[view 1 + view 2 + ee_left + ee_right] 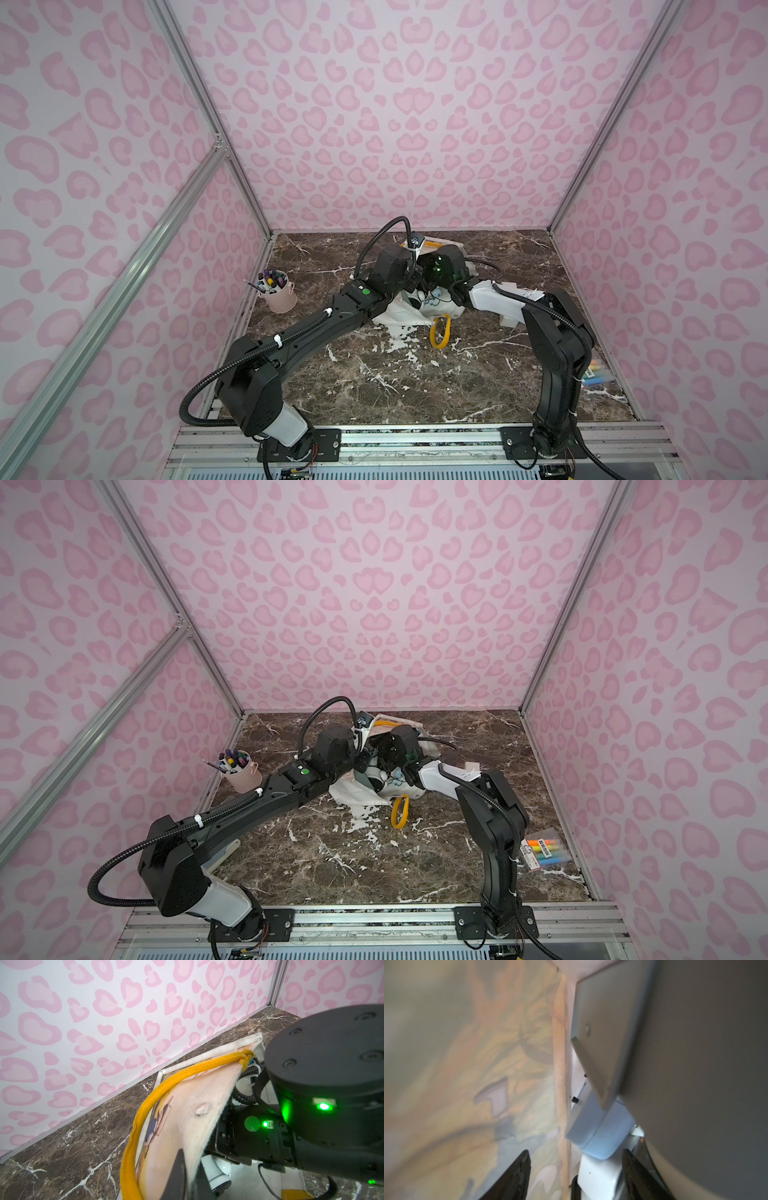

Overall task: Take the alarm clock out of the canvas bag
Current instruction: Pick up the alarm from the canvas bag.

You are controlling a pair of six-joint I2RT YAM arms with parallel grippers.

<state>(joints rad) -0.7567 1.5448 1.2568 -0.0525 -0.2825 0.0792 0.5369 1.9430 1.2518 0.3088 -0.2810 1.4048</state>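
Left pincer (190,1172) holds canvas bag (187,1105) mouth open toward right arm (322,1064).

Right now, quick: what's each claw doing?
Left gripper: closed, pinching the canvas bag at its rim.
Right gripper: open inside the bag, straddling a white object; no grip visible.

canvas bag (397,316): table (374,386) centre-rear | pen bucket (277,296): left of bag | marker pack (544,848): right-front
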